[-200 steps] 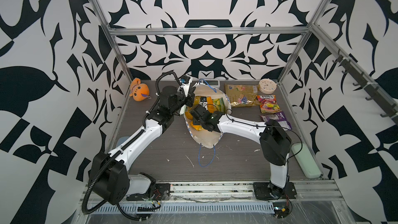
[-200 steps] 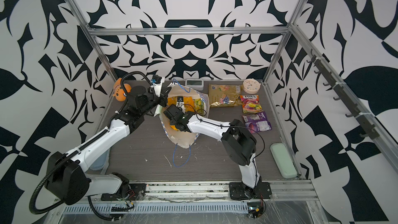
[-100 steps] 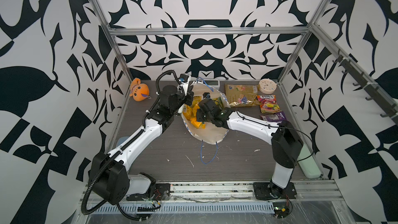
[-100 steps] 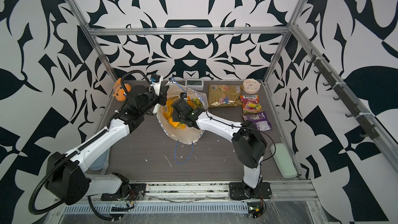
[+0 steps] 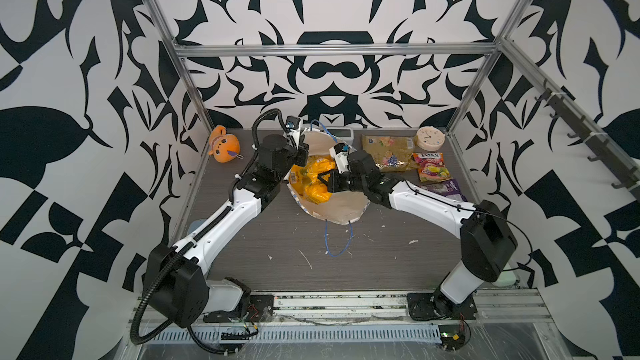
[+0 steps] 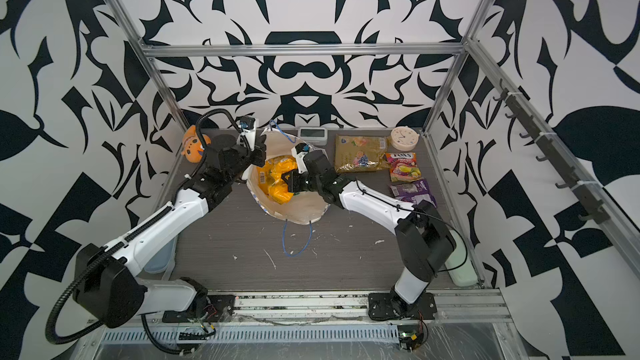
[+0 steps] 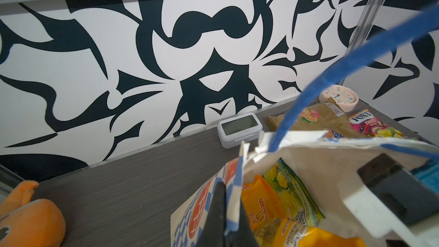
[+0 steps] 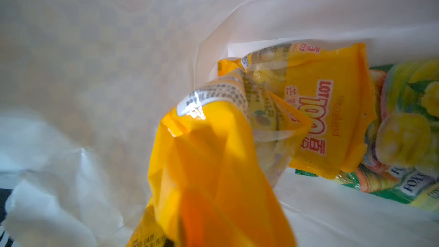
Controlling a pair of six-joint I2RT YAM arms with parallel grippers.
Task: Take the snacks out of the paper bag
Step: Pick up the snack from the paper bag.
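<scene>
The paper bag (image 5: 341, 207) is held at the centre of the table (image 5: 270, 233), its checkered rim pinched at 10 o'clock by the closed left gripper (image 7: 224, 200). Inside its mouth an orange-yellow packet (image 8: 213, 162) is clamped by the right gripper (image 5: 322, 181), reaching in from 3 o'clock. A gold packet (image 5: 386, 147), a red-pink packet (image 5: 431, 167) and a purple packet (image 5: 445, 191) are laid toward 2 o'clock.

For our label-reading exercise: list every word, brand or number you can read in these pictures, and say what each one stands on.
"FOX'S": red-pink packet.
"LOT 100": orange-yellow packet inside the paper bag.
"FOX", cut off: green packet, also in the bag.
Too small or blurred to read: print on the purple packet, the gold packet and the round clock face.
</scene>
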